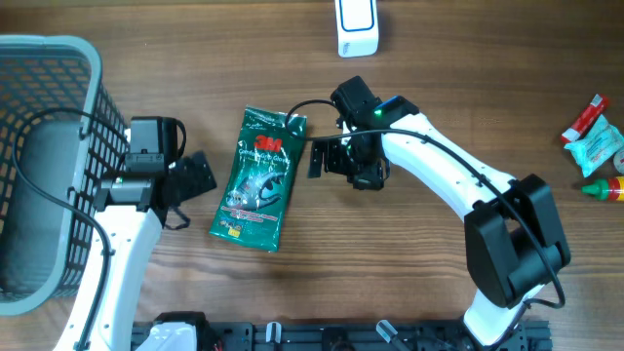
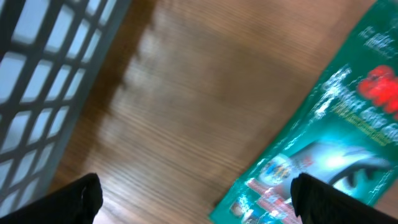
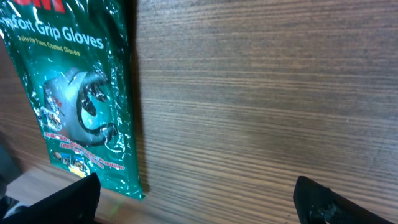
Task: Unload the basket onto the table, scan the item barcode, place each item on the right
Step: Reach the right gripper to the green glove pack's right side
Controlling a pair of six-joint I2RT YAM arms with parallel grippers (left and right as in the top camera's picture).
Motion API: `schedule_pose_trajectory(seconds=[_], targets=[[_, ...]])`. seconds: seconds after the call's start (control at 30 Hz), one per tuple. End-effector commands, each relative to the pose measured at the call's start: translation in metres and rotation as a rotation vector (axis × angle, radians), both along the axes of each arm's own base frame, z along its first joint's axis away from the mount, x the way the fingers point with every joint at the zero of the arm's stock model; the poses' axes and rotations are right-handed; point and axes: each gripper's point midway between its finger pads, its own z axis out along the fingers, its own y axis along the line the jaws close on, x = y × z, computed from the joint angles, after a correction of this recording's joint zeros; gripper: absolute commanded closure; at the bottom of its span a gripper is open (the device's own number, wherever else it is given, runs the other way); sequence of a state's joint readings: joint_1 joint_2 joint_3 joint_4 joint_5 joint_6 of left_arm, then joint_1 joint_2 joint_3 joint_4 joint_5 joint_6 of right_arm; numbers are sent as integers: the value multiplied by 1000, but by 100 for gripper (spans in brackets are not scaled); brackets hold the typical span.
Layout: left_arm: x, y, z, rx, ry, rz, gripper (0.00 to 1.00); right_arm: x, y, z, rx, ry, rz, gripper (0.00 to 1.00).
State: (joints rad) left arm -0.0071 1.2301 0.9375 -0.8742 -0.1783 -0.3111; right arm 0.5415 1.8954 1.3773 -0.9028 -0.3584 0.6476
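Observation:
The item is a green 3M gloves packet [image 1: 258, 180] lying flat on the wooden table, printed face up; no barcode shows. My left gripper [image 1: 198, 176] stands open just left of it, and the left wrist view has the packet [image 2: 323, 143] under the right fingertip [image 2: 323, 199]. My right gripper [image 1: 325, 158] is open just right of the packet's upper end, over bare wood. In the right wrist view the packet [image 3: 74, 99] lies at the left, by the left fingertip [image 3: 74, 202]. A white scanner [image 1: 357, 26] sits at the table's far edge.
A grey wire basket [image 1: 49, 156] stands at the left edge, close behind the left arm, and its wall [image 2: 43, 68] fills the left wrist view's corner. A red tube [image 1: 585, 117], a teal packet [image 1: 600, 146] and a small bottle [image 1: 604, 187] lie at the far right.

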Motion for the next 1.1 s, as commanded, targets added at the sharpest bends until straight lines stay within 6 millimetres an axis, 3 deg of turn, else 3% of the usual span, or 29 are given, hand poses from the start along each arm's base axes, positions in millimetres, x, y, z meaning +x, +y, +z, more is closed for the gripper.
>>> schedule_pose_trajectory(seconds=[0.0, 0.2, 0.3, 0.53, 0.63, 0.77, 0.9, 1.07], targets=[[8, -39, 2, -209, -39, -103, 0, 0, -3, 8, -6, -13, -13, 0], [3, -72, -2, -393, 0, -161, 0, -4, -6, 7, -17, 4, -12, 0], [-2, -72, -14, -397, 61, -159, 0, -4, -6, 7, -18, 4, -10, 0], [-11, -74, -67, -421, 220, -136, 0, -4, -6, 7, -19, 3, -7, 1], [-3, -74, -76, -420, 219, -136, 0, -4, -7, 7, -22, 2, -7, 0], [17, -70, -74, -389, 137, -145, 0, -6, -9, 7, -29, 7, -5, 0], [15, -70, -76, -393, 144, -138, 0, -7, -9, 5, -31, 11, -5, 0], [6, -70, -96, -393, 143, -136, 0, -12, -12, -7, -38, 24, -11, 0]])
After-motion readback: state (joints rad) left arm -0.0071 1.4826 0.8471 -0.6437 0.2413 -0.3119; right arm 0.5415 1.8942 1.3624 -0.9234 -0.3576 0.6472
